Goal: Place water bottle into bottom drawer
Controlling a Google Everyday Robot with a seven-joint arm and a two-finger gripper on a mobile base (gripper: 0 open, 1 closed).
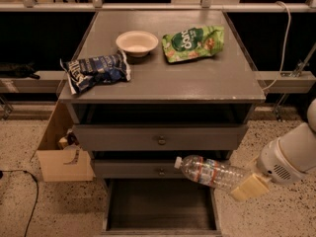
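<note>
The water bottle (210, 172) is a clear ribbed bottle with a white cap and a red-and-white label band. It lies nearly level in the air, cap pointing left, in front of the middle drawer and above the right side of the bottom drawer (160, 206). That drawer is pulled out, a shallow tray with a dark floor. My gripper (247, 184) comes in from the right on a white arm and is shut on the bottle's base end.
On the grey cabinet top (197, 80) lie a blue chip bag (96, 70), a white bowl (137, 42) and a green chip bag (193, 42). Two upper drawers with brass knobs (161, 140) are closed. An open cardboard box (61, 154) stands on the floor at the left.
</note>
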